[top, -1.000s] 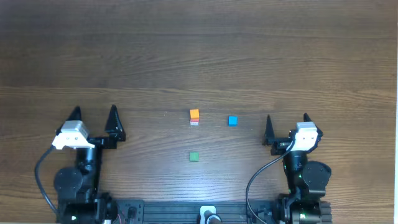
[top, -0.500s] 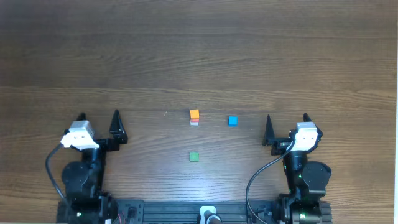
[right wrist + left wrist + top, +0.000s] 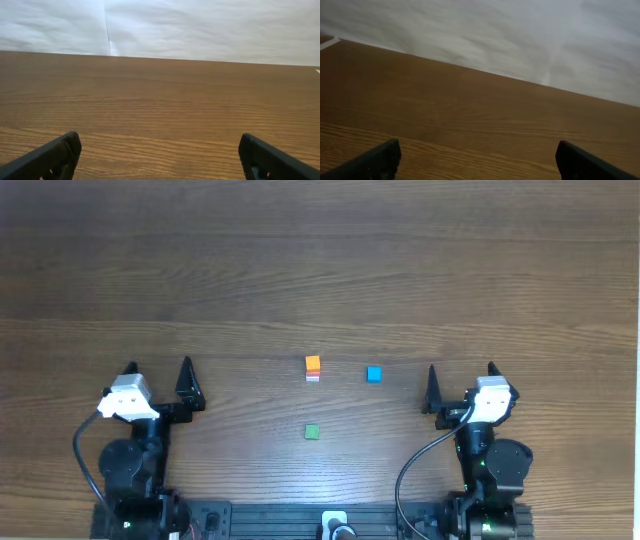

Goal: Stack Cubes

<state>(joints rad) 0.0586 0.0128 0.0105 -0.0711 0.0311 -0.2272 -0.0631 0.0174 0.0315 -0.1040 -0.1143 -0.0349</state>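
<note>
Sitting midway on the desk [image 3: 320,260], the orange cube [image 3: 313,363] tops a pale block [image 3: 313,378], with the blue cube [image 3: 374,374] near on its right and the green cube [image 3: 311,432] nearer the arms. The left pincer [image 3: 158,366] and right pincer [image 3: 461,368] are both spread, empty and well apart from them. The cubes look small, light and rigid, so pinch gently across opposite flat sides.

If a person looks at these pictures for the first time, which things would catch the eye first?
Three small bright cubes stand out on the dark wooden table: an orange cube at the middle, seemingly atop a paler piece, a blue cube to its right, and a green cube nearer the arms. The left gripper and the right gripper flank them, both open and apart from every cube.
</note>
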